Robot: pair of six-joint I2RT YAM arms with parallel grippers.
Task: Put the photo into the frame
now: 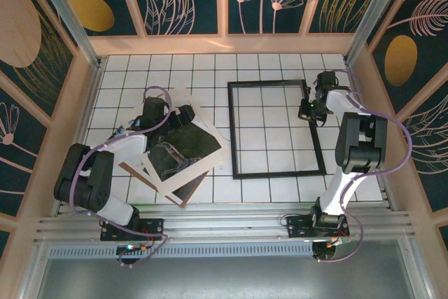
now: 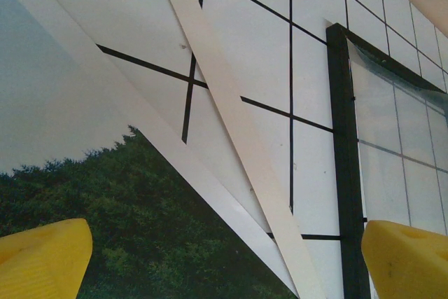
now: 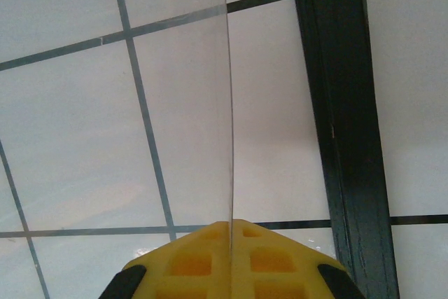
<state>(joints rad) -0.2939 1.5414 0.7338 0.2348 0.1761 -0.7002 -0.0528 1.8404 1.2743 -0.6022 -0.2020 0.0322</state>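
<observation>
My left end effector (image 2: pixel 224 264): yellow fingers spread wide apart, gripping nothing, hovering over the flat print of dark green hills under pale sky (image 1: pixel 183 146). The print lies askew on the white gridded tabletop (image 1: pixel 175 68), at 9 o'clock of the thin black rectangular frame (image 1: pixel 232 131) and outside it, overlapping a cream-white mat border (image 2: pixel 238 145) (stacking order not fully legible). My right end effector (image 3: pixel 229 243): fingers together, clamped on the edge of a thin clear pane (image 3: pixel 228 103), at the frame's 2 o'clock side. The frame lies flat on the tabletop.
</observation>
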